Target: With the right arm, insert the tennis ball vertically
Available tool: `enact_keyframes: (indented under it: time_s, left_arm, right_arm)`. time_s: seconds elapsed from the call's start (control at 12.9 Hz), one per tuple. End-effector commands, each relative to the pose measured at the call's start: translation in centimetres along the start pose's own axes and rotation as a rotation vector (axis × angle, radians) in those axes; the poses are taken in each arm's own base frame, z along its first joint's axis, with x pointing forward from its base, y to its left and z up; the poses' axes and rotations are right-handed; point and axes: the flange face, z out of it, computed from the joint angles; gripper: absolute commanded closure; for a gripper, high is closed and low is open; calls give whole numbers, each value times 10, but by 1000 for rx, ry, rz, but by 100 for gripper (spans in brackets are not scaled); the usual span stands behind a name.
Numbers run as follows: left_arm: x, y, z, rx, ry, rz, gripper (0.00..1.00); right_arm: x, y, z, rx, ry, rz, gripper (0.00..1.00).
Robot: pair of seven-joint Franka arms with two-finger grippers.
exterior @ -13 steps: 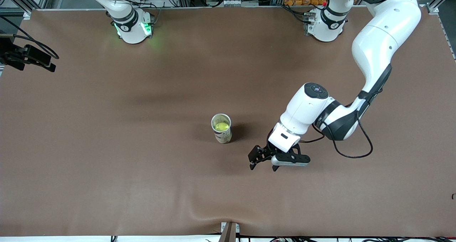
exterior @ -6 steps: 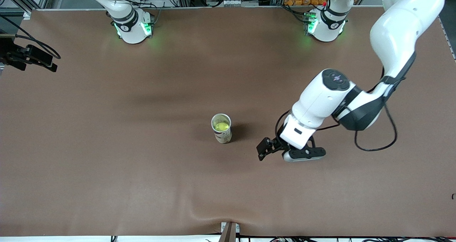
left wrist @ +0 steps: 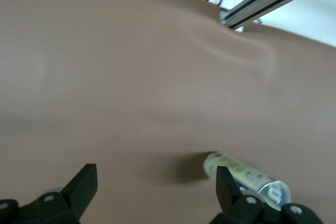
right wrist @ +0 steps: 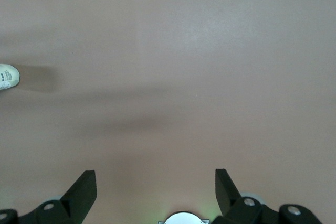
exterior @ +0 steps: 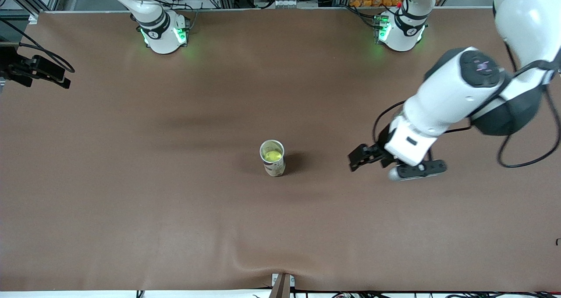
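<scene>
While the can stands upright near the middle of the brown table in the front view, the yellow-green tennis ball sits inside it, visible through the open top. Left gripper hangs over bare table at about 3 o'clock from the can, well apart from it, toward the left arm's end; its black fingers look spread and hold nothing. Left arm reaches in from its base at the top edge, green light on at the base. Right arm shows its base and lowest link, at about 11 o'clock from the can, green light on; it waits. Right gripper, black with a cable, hangs at the table's edge toward the right arm's end.

Left wrist view: left gripper fingers wide apart, nothing between them. The can appears just beside one fingertip, label readable as a pale band, shadow on the table.

Right wrist view: right gripper fingers wide apart and empty, over bare table. A sliver of the can shows at the picture's edge, with a faint shadow.
</scene>
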Motion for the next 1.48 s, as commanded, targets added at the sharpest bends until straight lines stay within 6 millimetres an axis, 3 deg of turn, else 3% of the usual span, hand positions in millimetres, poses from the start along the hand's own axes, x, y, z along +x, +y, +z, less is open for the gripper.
enact_keyframes:
  time_s: [0.0, 0.31, 0.7, 0.93, 1.17, 1.4]
  left_arm:
    - [-5, -22, -26, 62, -39, 8, 0]
    - [-11, -32, -47, 104, -67, 23, 0]
    - [10, -60, -81, 112, -83, 116, 0]
    - [4, -58, -102, 158, -47, 122, 0]
    - [7, -72, -123, 154, -108, 96, 0]
    - [-2, -67, -145, 313, -41, 72, 0]
  right_arm:
    - [-5, -2, -2, -6, 2, 13, 0]
    - [-5, -1, -1, -6, -1, 13, 0]
    - [-5, -2, -2, -6, 2, 12, 0]
    - [-5, -1, -2, -6, 2, 13, 0]
    - [-5, -1, -2, -6, 3, 13, 0]
    - [-4, -1, -2, -7, 5, 12, 0]
